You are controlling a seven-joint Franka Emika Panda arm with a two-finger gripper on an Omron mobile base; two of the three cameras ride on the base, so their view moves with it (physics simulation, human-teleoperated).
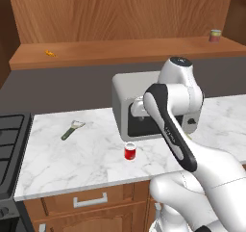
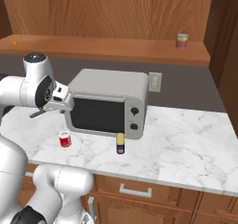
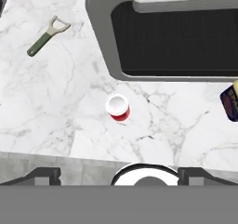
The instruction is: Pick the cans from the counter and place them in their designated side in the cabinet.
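Fingers of the gripper point(image 3: 119, 174) stand wide apart at the bottom of the hand view, and nothing is between them. One dark finger tip point(image 3: 42, 175) sits at the lower left and the other at the lower right. The hand looks down from above at the red can point(image 3: 118, 108), which shows near the middle of the view. It does not touch the can.

I think this is the very first step: getting the hand over the red can to pick it up. Next, the hand needs to go down with one finger on each side of the can, then squeeze and lift. The can is small and round, so it could tip if a finger bumps it.

The dark blue can point(image 3: 230, 100) peeks in at the right edge of the hand view, near the front of the grey microwave point(image 2: 108, 102). Both cans stand on the counter point(image 1: 57, 163), well apart from each other. A green peeler point(image 3: 48, 35) lies in the upper left of the hand view.

In the left base view the arm point(image 1: 168, 125) bends up from the lower right and folds in front of the microwave.

The cabinet point(image 1: 120, 53) runs across the top. A pale can point(image 2: 182, 40) stands at its right end, and a small orange thing point(image 1: 50, 53) lies at its left end.
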